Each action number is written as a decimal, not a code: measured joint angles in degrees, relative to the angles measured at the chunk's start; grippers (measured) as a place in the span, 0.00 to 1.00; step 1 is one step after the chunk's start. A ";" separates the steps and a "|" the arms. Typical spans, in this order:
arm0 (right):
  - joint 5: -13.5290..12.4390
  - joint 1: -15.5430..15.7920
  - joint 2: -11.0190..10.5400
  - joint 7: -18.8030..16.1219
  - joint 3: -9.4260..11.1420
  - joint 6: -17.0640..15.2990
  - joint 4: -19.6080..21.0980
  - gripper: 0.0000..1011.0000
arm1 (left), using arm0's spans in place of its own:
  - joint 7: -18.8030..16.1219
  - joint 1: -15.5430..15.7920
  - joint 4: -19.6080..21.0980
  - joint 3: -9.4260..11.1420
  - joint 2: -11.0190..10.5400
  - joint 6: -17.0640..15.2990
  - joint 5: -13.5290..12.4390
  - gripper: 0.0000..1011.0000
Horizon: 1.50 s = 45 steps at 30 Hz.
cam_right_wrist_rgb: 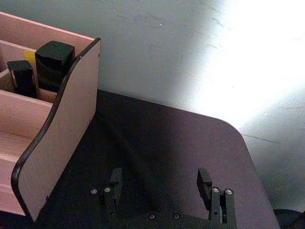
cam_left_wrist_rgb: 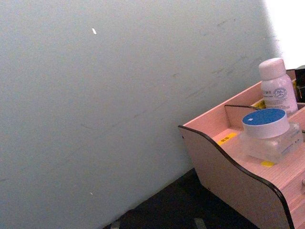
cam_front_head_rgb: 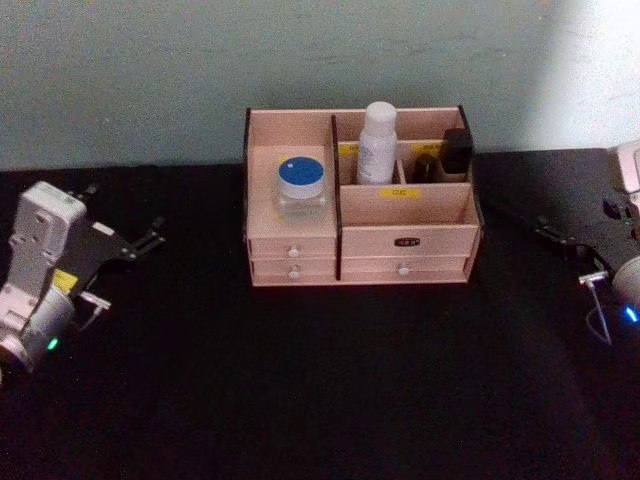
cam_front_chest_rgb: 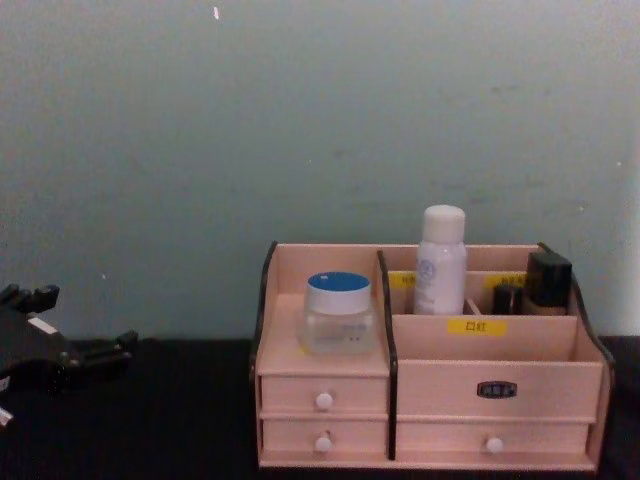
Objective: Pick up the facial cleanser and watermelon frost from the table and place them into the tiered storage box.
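Cleanser and jar both sit inside the tiered storage box (cam_front_head_rgb: 405, 225) already: the facial cleanser (cam_front_head_rgb: 377, 142) stands upright in a rear compartment right of the box's dark centre divider, and the watermelon frost (cam_front_head_rgb: 301, 187) rests on the stepped shelf left of that divider, above the small drawers. The task looks essentially complete. The left hand (cam_front_head_rgb: 128, 243) lies well left of the box, low over the black tabletop (cam_front_head_rgb: 320, 390), fingers apart and empty; the right hand (cam_right_wrist_rgb: 164, 188) lies well right of the box, fingers likewise spread with nothing between them. What remains, in my judgement, is only keeping both arms clear of the box so nothing gets nudged.

The box is pale pinkish wood with dark curved side edges, white knobs and yellow labels. The cleanser is a slim white cylinder with a rounded cap, likely smooth plastic and tippable. The frost jar is squat and clear, its flat lid blue. Two small dark bottles (cam_front_head_rgb: 447, 155) stand to the cleanser's right.
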State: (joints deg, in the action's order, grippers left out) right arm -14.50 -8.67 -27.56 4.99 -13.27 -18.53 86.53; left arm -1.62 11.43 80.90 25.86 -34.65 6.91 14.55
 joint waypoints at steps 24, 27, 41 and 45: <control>0.00 0.00 0.00 0.00 0.00 0.00 0.00 0.99 | 0.00 0.00 0.00 0.00 0.00 0.00 0.00 0.99; 0.00 0.00 0.00 0.00 0.00 0.00 0.00 0.99 | 0.00 0.00 0.00 0.00 0.00 0.00 0.00 0.99; 0.00 0.00 0.00 0.00 0.00 0.00 0.00 0.99 | 0.00 0.00 0.00 0.00 0.00 0.00 0.00 0.99; 0.00 0.00 0.00 0.00 0.00 0.00 0.00 0.99 | 0.00 0.00 0.00 0.00 0.00 0.00 0.00 0.99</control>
State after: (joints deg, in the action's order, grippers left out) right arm -14.50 -8.67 -27.56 5.00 -13.27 -18.53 86.53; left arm -1.62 11.43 80.90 25.86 -34.65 6.91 14.55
